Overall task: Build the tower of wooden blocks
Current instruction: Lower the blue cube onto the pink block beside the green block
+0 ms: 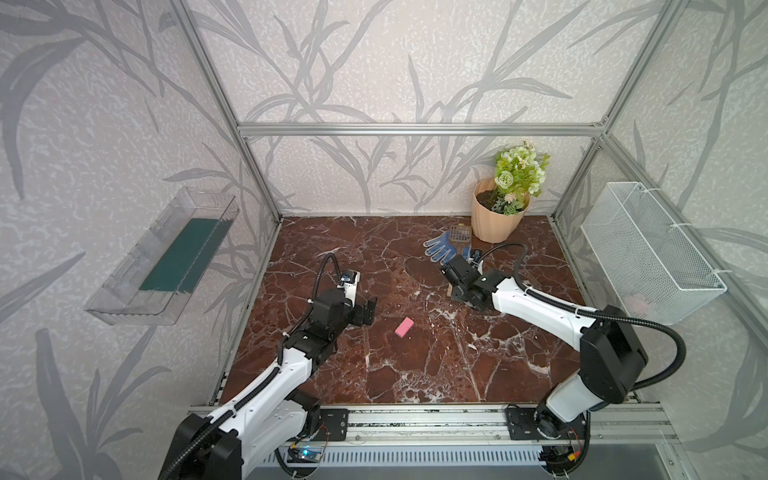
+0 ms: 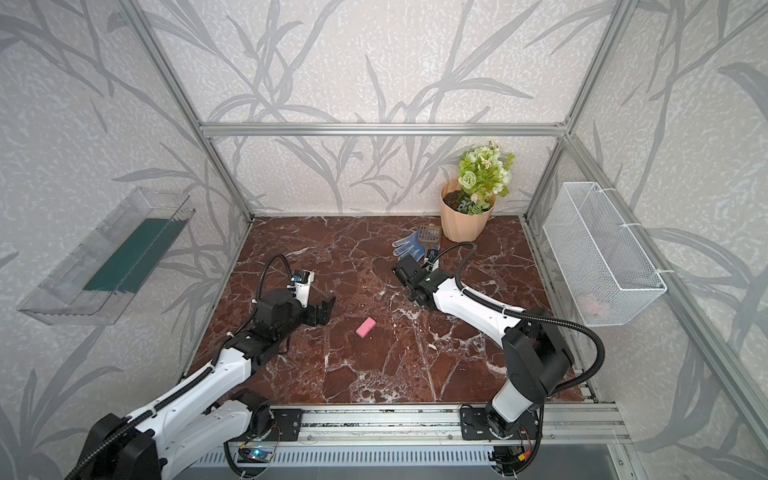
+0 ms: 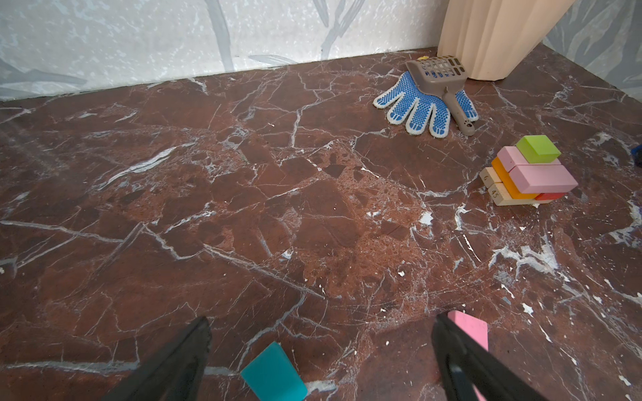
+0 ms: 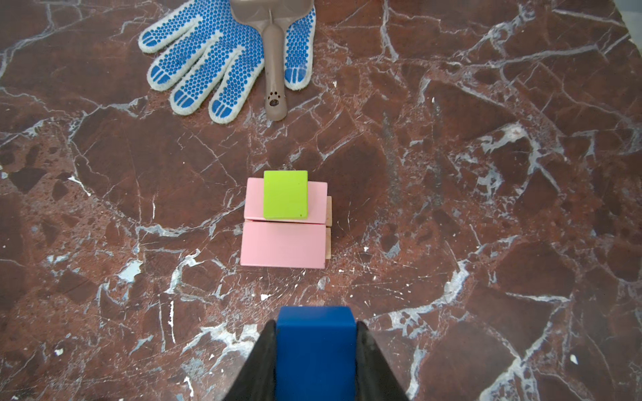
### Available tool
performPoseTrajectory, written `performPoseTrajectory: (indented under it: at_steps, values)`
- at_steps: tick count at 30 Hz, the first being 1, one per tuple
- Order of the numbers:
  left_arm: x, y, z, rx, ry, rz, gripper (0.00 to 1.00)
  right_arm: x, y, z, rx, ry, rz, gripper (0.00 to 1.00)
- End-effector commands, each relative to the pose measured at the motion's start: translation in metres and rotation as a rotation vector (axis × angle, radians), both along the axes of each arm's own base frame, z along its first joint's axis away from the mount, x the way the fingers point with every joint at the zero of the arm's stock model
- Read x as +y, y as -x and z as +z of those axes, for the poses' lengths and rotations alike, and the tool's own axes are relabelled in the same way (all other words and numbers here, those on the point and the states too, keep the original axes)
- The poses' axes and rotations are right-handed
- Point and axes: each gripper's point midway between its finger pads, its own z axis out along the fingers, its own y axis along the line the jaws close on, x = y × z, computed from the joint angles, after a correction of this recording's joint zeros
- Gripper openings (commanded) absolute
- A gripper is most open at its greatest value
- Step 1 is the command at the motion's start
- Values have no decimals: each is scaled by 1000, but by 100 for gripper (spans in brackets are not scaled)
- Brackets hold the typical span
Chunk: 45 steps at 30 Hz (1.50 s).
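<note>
The tower (image 4: 285, 222) is a low stack: tan blocks at the base, orange and red above, two pink blocks side by side, and a green cube (image 4: 285, 194) on the farther pink one. The left wrist view shows the tower (image 3: 524, 173) from the side. My right gripper (image 4: 316, 333) is shut on a blue cube (image 4: 316, 347), above the table just short of the tower. My left gripper (image 3: 321, 321) is open, with a teal block (image 3: 274, 373) on the table between its fingers. A loose pink block (image 1: 404, 326) lies just right of it. In both top views my right arm hides the tower.
A blue dotted glove (image 4: 222, 59) with a grey scoop (image 4: 274, 52) on it lies just beyond the tower. A beige flowerpot (image 1: 496, 216) stands at the back right. A wire basket (image 1: 648, 253) hangs on the right wall and a clear tray (image 1: 166, 257) on the left wall.
</note>
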Motion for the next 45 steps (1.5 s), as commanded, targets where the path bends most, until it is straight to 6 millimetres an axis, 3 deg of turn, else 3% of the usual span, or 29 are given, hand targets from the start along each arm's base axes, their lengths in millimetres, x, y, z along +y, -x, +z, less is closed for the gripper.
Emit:
performPoseTrajectory:
  at_steps: [1, 14, 45]
  values:
    - [-2, -2, 4, -15, -7, -19, 99, -4, -3, -2, 18, 11, 5, 8]
    - [-3, -4, 3, -14, -12, -22, 99, 5, -28, -20, 73, 32, 0, 8]
    - [-5, -3, 4, -14, -9, -37, 99, 8, -41, -45, 104, 15, -33, 7]
